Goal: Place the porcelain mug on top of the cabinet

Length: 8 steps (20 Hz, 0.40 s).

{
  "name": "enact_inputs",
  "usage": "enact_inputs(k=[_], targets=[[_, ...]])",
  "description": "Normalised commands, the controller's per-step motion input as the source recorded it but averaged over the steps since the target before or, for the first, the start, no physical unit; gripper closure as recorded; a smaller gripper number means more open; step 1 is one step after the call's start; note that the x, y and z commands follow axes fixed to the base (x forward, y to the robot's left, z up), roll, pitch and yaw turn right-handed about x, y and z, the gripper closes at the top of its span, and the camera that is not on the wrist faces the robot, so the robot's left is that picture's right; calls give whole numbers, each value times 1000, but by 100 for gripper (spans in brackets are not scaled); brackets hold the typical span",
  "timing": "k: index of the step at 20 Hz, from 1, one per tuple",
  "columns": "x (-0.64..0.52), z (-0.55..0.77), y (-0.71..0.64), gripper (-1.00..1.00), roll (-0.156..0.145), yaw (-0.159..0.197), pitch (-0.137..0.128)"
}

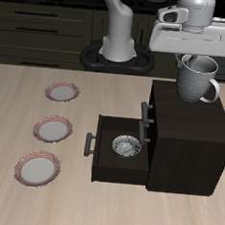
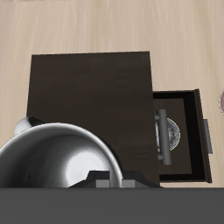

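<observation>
Hanging above the cabinet, the porcelain mug was seen gripped at its rim, mouth up and roughly upright, its loop handle turned sideways and away from the open drawer. The gripper was closed on that rim, though the fingertips themselves were hidden behind the mug's lip and the white hand body. The relation that mattered was a vertical one: the mug was held directly beneath the gripper and over the cabinet's flat top, toward the back part of it, with a clear gap judged to remain between base and wood. From the wrist view, the mug's rounded wall was shown over the dark top, reaching past its left edge and clear of the drawer side, where a small patterned bowl was lying. A straight descent was therefore judged to be all that the placing called for, with no sideways shift needed.
</observation>
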Motion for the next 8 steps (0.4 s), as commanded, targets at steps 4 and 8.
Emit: enact_inputs(k=[4, 8], targets=[[46, -159, -76, -100, -24, -4, 42], [-45, 5, -74, -100, 10, 10, -2]])
